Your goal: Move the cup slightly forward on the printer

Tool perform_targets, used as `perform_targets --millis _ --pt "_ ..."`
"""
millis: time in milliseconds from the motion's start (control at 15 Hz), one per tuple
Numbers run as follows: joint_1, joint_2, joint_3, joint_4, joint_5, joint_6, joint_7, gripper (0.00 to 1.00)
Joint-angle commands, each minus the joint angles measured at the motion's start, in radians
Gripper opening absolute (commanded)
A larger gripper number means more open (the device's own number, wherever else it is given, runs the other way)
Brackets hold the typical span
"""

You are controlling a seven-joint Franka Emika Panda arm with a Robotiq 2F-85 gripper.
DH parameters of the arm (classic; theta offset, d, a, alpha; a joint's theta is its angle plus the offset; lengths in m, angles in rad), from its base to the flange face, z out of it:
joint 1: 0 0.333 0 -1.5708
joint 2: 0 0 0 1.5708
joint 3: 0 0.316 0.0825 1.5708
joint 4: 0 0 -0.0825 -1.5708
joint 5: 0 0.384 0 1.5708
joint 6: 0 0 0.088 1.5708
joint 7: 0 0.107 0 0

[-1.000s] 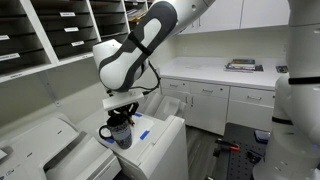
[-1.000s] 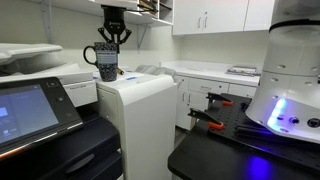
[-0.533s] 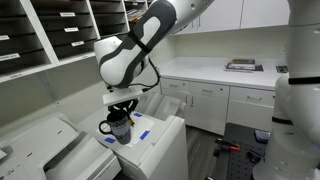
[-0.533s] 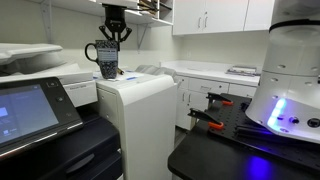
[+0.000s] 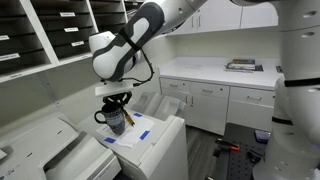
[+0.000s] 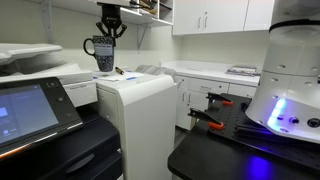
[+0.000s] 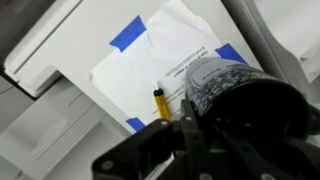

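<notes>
The cup (image 5: 114, 121), a dark navy mug with a dark handle, hangs from my gripper (image 5: 116, 106), which is shut on its rim. It is held just above the flat top of the light grey printer (image 5: 158, 140). In the exterior view from the side, the cup (image 6: 103, 56) sits under the gripper (image 6: 108, 33), clear of the printer (image 6: 140, 100). In the wrist view the cup (image 7: 228, 88) fills the lower right, with a gripper finger (image 7: 192, 125) over its rim and a yellow stick (image 7: 160, 104) beside it.
A white paper sheet (image 7: 165, 50) with blue tape corners lies on the printer top under the cup. A second, larger copier (image 6: 40, 75) stands beside it. Mail shelves (image 5: 50, 35) line the wall, and a counter with cabinets (image 5: 215, 80) runs behind.
The gripper has lifted the cup off the printer top and carried it a little sideways, toward the shelves. It stays shut on the cup.
</notes>
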Motion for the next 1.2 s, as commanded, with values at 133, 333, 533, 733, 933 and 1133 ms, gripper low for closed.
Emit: perform_targets --millis 133,333,533,733,933,1133 --pt "0.040 0.157 -0.045 0.220 -0.044 -0.171 0.106 0.03" --pt "0.047 0.210 -0.054 0.303 -0.029 -0.236 0.103 0.03" --pt "0.043 0.233 -0.052 0.350 -0.013 -0.276 0.096 0.35" --pt "0.038 0.230 -0.055 0.360 -0.006 -0.269 0.090 0.50" --pt "0.031 0.208 -0.058 0.354 0.008 -0.261 0.078 0.72" --pt "0.024 0.179 -0.053 0.341 0.027 -0.251 0.061 0.94"
